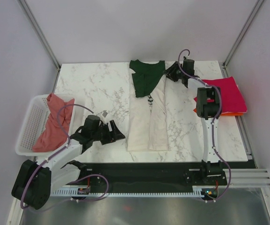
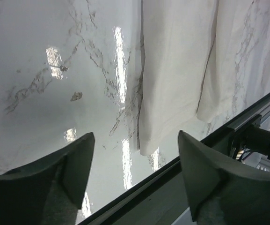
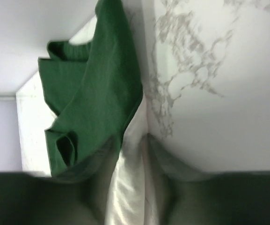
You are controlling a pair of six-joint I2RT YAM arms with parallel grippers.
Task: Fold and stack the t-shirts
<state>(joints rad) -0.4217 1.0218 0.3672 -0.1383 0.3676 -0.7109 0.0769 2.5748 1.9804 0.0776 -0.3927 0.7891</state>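
the table top (image 2: 41,47) is glossy, smooth and marble-patterned, with bright glints. the cream t-shirt (image 1: 149,124) is soft matt cloth, lightly creased. the basket (image 1: 28,129) at left is white plastic lattice.

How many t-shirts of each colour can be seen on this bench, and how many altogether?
Cream tee with green sleeves: 1
Salmon-pink tee: 1
Magenta tee: 1
Orange tee: 1
Total: 4
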